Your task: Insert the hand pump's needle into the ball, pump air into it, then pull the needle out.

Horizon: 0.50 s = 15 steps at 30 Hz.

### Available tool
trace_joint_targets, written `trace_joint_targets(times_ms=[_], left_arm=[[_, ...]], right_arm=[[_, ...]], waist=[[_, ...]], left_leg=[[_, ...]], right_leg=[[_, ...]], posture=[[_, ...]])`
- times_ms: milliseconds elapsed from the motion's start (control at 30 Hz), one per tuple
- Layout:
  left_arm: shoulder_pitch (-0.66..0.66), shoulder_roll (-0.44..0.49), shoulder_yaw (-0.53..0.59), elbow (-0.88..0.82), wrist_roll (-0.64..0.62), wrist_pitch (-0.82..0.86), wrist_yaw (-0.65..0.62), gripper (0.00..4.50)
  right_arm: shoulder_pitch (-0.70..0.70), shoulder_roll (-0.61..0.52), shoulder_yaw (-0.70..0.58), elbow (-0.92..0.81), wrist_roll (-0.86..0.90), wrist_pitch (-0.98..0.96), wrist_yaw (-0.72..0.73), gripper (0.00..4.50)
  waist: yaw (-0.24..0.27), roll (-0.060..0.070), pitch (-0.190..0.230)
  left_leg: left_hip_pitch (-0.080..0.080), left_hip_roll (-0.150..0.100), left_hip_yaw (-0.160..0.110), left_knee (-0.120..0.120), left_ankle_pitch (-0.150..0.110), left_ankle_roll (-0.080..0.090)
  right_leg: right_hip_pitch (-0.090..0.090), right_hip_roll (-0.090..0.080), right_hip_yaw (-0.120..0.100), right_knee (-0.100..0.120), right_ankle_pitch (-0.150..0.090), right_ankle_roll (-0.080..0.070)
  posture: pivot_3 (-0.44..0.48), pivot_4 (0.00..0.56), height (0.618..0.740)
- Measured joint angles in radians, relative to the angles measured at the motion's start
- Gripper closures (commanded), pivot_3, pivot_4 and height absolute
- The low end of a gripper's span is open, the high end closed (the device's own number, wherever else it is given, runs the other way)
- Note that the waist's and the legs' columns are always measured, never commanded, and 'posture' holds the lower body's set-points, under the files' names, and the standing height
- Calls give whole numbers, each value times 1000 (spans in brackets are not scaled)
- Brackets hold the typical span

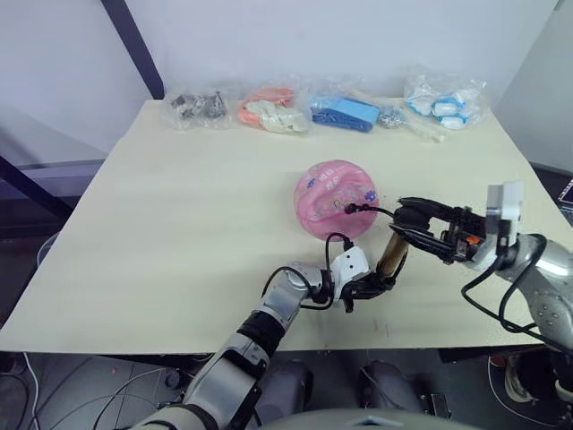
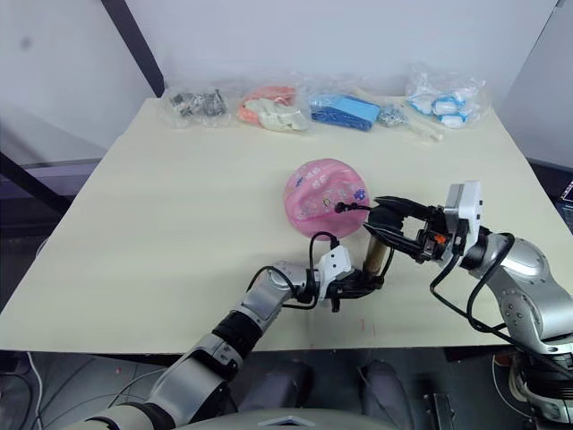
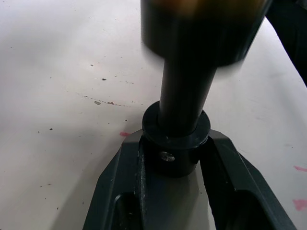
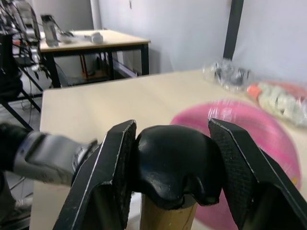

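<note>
The pink ball (image 1: pixel 336 199) rests on the table, right of centre. Just in front of it the bronze hand pump (image 1: pixel 391 255) stands nearly upright, leaning slightly. My left gripper (image 1: pixel 372 285) is shut on the pump's black lower end, and the left wrist view shows the fingers (image 3: pixel 127 167) clamping that black collar (image 3: pixel 175 143). My right gripper (image 1: pixel 414 226) is closed around the black handle (image 4: pixel 172 158) at the pump's top. The thin black hose (image 1: pixel 372 210) runs from the pump's lower end up past the handle to a small black fitting (image 1: pixel 347 210) against the ball. The needle itself is hidden there.
Several clear bags of small parts line the table's far edge: dark metal pieces (image 1: pixel 199 105), orange and white items (image 1: pixel 273 109), blue items (image 1: pixel 345 114), and white and blue ones (image 1: pixel 443 103). The table's near edge (image 1: pixel 269 345) runs close under my left arm.
</note>
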Motion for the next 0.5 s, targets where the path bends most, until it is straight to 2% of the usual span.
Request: trace_joint_targets(times_ms=[133,167,200,367,500], left_arm=[[0,2,3,4,0,1,1,3422],[0,3,4,7,0,2,1,3422],[1,3,4,6,-1,2,1,3422],[4,6,6,0,-10,1,-12,3422],[3,9,7,-2,-18,-2,-23,3422]], right_arm=[[28,21,37,28,-58,-45,-17,2594],[29,20,36,32,-63,-52,-17,2594],[24,17,28,28,-58,-54,-14,2594],[-6,-25,-18,27,28,36,1,2594],[-83,-93,-92,-18,151,141,11,2594]], waist=[[0,0,0],[-1,0,0],[-1,0,0],[0,3,5],[1,8,11]], left_leg=[[5,0,0,-1,-2,3],[12,0,1,-4,-3,4],[13,0,1,-4,-3,5],[12,0,0,-4,-3,5],[9,0,0,-4,-3,5]], right_leg=[[5,0,0,-1,0,0],[11,0,1,-2,-1,1],[11,0,1,-3,-1,1],[10,1,2,-3,-1,1],[8,0,2,-4,-1,0]], posture=[[0,150,740],[0,150,740],[0,150,740],[0,150,740],[0,150,740]])
